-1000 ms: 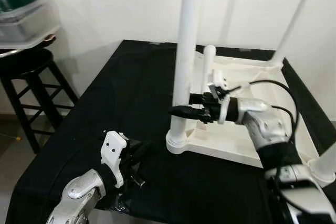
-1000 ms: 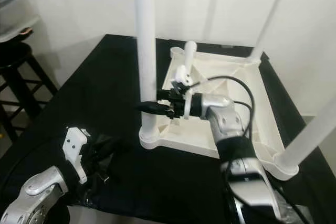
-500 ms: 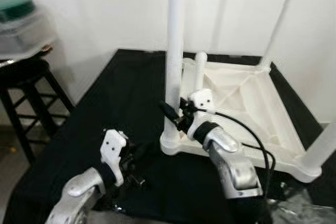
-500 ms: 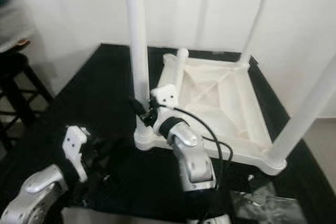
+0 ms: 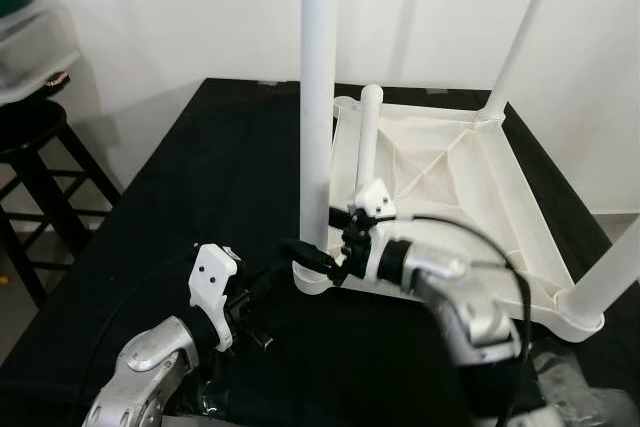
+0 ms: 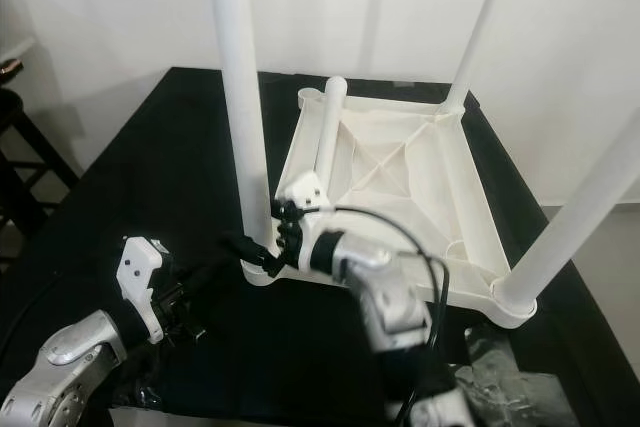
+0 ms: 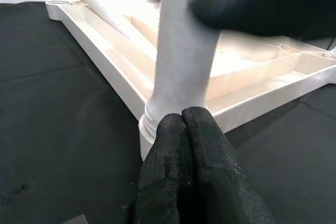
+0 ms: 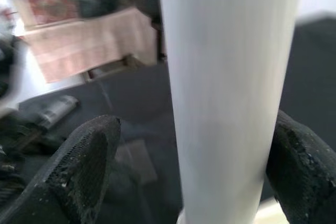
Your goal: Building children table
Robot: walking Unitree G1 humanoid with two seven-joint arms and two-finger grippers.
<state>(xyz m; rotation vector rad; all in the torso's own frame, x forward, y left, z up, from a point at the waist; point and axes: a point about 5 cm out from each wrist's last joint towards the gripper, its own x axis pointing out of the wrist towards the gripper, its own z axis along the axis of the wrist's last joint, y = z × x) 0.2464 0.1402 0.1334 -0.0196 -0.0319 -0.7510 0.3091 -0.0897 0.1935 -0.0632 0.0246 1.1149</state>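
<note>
The white plastic children's table (image 5: 470,182) lies upside down on the black cloth-covered surface (image 5: 200,197), taking up the right half of that surface, its ribbed underside facing up. Three white tubular legs stand upright from its corners: the near-left leg (image 5: 317,97), the far-right leg (image 5: 520,32) and the near-right leg (image 5: 612,272). A fourth white tube, a loose leg (image 5: 368,137), leans across the tabletop's underside at the far-left corner, beside an open socket there.

The right gripper (image 5: 322,259) reaches across to the base of the near-left leg, just above the collar at the tabletop's near-left corner. In the right wrist view its two black fingers (image 8: 86,169) stand spread apart on either side of that leg (image 8: 231,93), the tube between them; whether the pads press against it cannot be told.

The left gripper (image 7: 182,114) sits low over the black surface, just beside the same corner. In the left wrist view its fingers are pressed together with nothing between them, their tips at the collar of the leg (image 7: 186,61).

Off the left edge of the surface stands one dark wooden stool (image 5: 35,162), carrying a clear plastic container with a green lid (image 5: 25,32). A crumpled clear plastic bag (image 6: 505,382) lies at the near-right corner of the surface.
</note>
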